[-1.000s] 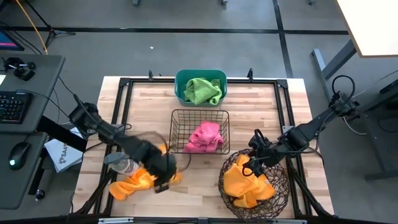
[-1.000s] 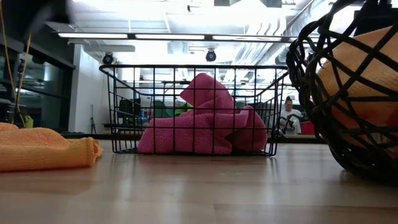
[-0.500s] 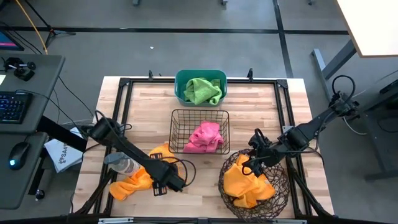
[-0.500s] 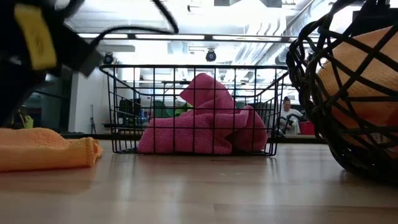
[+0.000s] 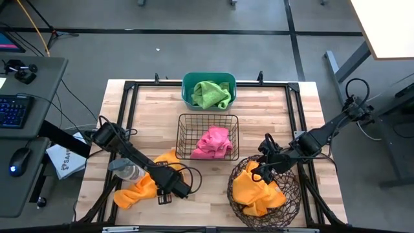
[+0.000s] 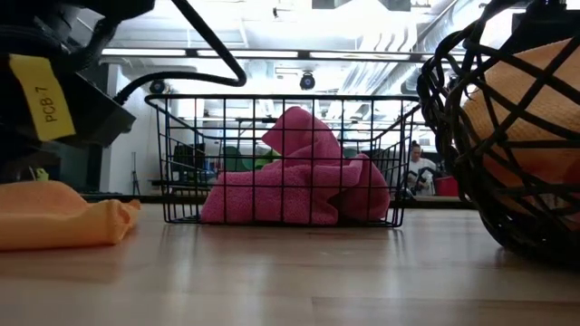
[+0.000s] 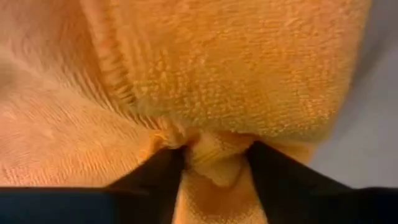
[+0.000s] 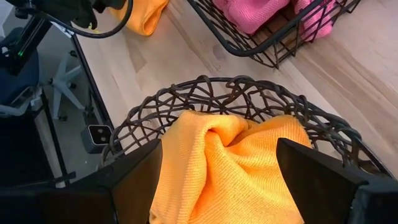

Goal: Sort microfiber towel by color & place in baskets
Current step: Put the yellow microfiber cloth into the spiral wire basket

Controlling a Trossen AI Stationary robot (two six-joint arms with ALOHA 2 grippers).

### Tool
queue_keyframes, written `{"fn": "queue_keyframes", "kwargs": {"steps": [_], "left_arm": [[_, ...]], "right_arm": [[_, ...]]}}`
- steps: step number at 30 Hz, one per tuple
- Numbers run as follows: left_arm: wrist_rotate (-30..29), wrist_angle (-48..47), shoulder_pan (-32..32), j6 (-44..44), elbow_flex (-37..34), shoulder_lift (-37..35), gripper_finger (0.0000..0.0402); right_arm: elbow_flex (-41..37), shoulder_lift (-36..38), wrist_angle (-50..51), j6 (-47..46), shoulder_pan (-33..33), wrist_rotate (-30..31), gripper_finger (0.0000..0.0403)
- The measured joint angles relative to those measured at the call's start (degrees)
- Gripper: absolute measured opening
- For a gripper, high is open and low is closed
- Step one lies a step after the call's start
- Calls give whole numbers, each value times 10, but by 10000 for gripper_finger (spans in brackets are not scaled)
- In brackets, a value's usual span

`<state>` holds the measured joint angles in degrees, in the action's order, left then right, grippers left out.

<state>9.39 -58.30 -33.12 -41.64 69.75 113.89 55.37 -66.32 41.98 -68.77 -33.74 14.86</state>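
Observation:
An orange towel (image 5: 136, 193) lies crumpled on the table's near left part, and it fills the left wrist view (image 7: 205, 74). My left gripper (image 5: 165, 188) is down on the towel's right end, shut on it. The round dark wire basket (image 5: 231, 184) at near right holds another orange towel (image 5: 257, 193). My right gripper (image 8: 224, 180) hovers open just above that towel. The black wire basket (image 5: 183, 129) in the middle holds a pink towel (image 5: 213, 142). The teal tub (image 5: 187, 81) at the far edge holds a green towel (image 5: 211, 94). My left gripper pinches a small raised fold of the orange towel (image 7: 210, 155) between its two fingers (image 7: 152, 177), coming from above and slanting toward the near edge. The rest of the towel lies slack on the table (image 6: 54, 217).
The three containers stand in a line from the far edge to near right. Bare wood (image 5: 207, 191) lies between the left gripper and the round basket. A black frame rail (image 5: 129, 110) runs along the table's sides. A desk with a keyboard (image 5: 13, 110) stands left of the table.
My left arm has swung toward the near edge and come down onto the orange towel on the table, then settled. In the low view the arm has dropped into sight at the left, and the towel's right end has drawn in a little. My right arm has kept still.

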Motion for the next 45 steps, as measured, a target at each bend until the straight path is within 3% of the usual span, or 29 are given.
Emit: {"fn": "queue_keyframes", "kwargs": {"steps": [4,6,10,15,20,24,29,35,39,45], "left_arm": [[-20,5,-1,3,-3,-26,46],[-61,6,-4,-3,-5,-45,15],[-134,-20,-12,-14,-3,-111,6],[-174,-21,-11,-53,19,-221,2],[-257,-25,-4,-92,108,-292,1],[-337,0,20,-14,204,-285,1],[-380,160,66,171,286,-236,1],[-329,466,101,364,310,-178,0],[-276,618,112,418,310,-128,0],[-218,744,126,400,310,-32,0]], "right_arm": [[0,0,-2,0,0,0,311],[0,0,-16,3,0,0,311],[0,4,-74,36,-1,-6,311],[0,34,-171,68,-2,-27,311],[1,87,-275,116,-2,-1,311],[1,124,-330,182,-2,49,311],[1,163,-366,261,-2,118,311],[1,208,-371,333,-2,199,311],[1,233,-371,374,-1,247,311],[1,253,-371,410,-1,272,311]]}}
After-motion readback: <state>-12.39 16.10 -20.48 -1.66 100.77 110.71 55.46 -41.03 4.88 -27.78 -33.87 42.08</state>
